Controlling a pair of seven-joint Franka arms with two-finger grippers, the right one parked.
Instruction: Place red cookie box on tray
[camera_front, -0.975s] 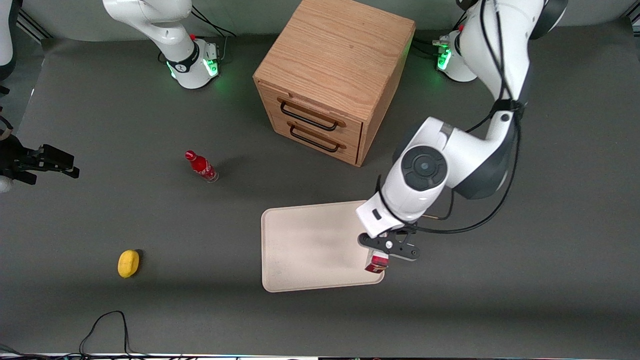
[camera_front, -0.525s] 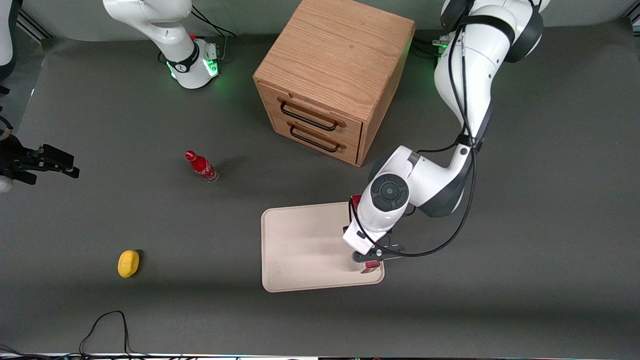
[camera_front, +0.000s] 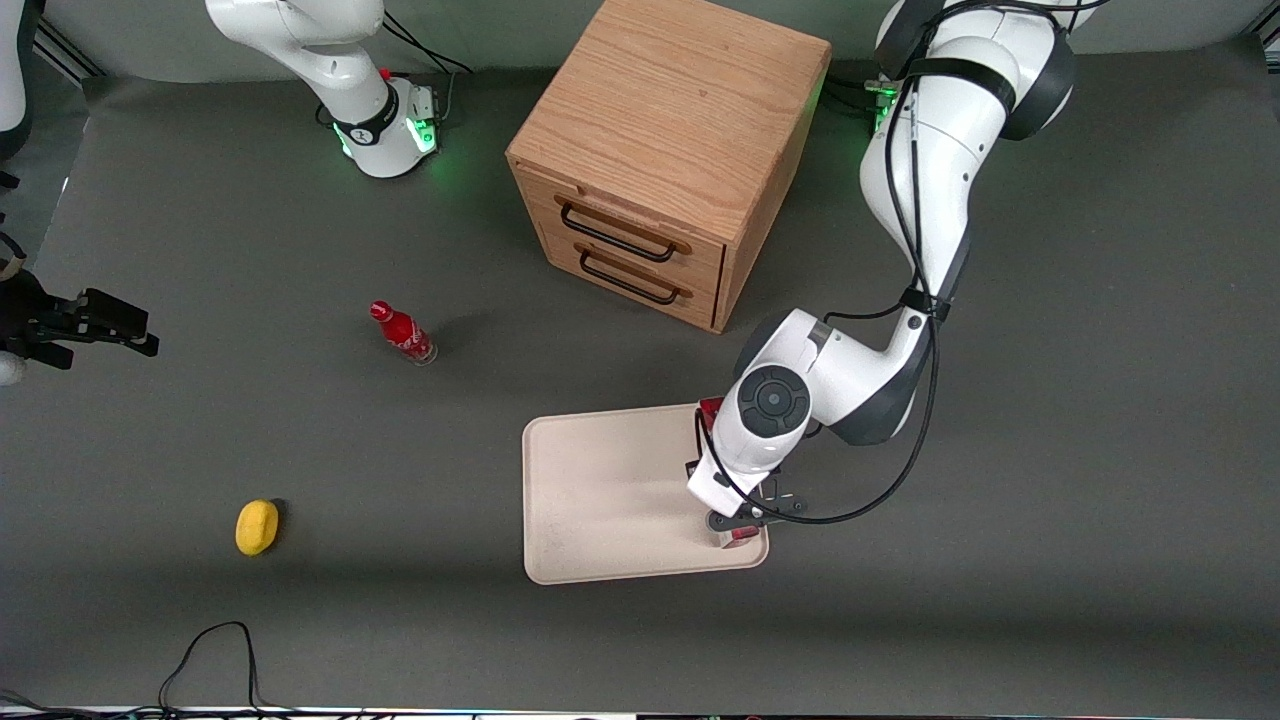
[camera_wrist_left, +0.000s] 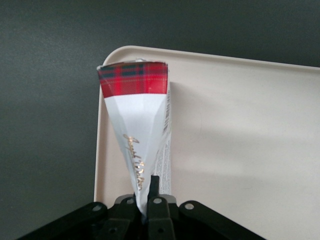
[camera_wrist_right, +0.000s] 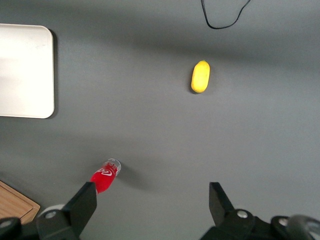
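1. long slim dark-red tartan cookie box lies low over the flat cream-beige tray, along its rim at the working arm's end.
2. hand clamped around the box's middle, likely for controlled set-down.
3. wooden two-drawer cabinet stands farther from the camera, apart from the tray on the grey surface.

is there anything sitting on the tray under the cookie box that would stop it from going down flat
Nothing visible does. The gripper is shut on the red cookie box over the tray, along the tray's edge toward the working arm's end; the tray surface beside it is bare.
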